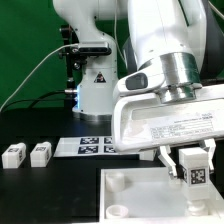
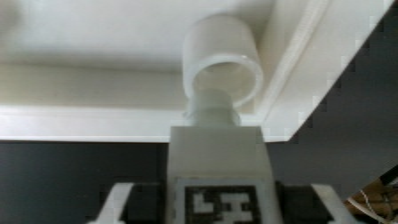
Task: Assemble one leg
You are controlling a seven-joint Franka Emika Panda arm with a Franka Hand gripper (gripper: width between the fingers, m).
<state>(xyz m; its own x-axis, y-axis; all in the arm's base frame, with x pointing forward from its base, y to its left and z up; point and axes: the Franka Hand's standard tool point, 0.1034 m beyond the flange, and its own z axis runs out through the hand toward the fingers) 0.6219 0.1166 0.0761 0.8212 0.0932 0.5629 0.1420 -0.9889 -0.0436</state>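
One leg (image 1: 196, 172) | pincer (image 1: 192, 160) clamped tight on its two sides | held above white board (image 1: 140, 198)

Jaws clamp the leg (image 1: 196, 166) — upright above the white board (image 1: 150, 205).

We see a white arm (image 1: 150, 40) of glossy rounded shells, with a dark-faced silver camera in front of the base column (image 1: 92, 90). That column bears a black triangle sticker (image 1: 98, 78) and a small blue light (image 1: 74, 96). A silver ring (image 1: 180, 70) sits above the boxy white hand housing (image 1: 165, 125), which carries fine grey print; the jaws are white
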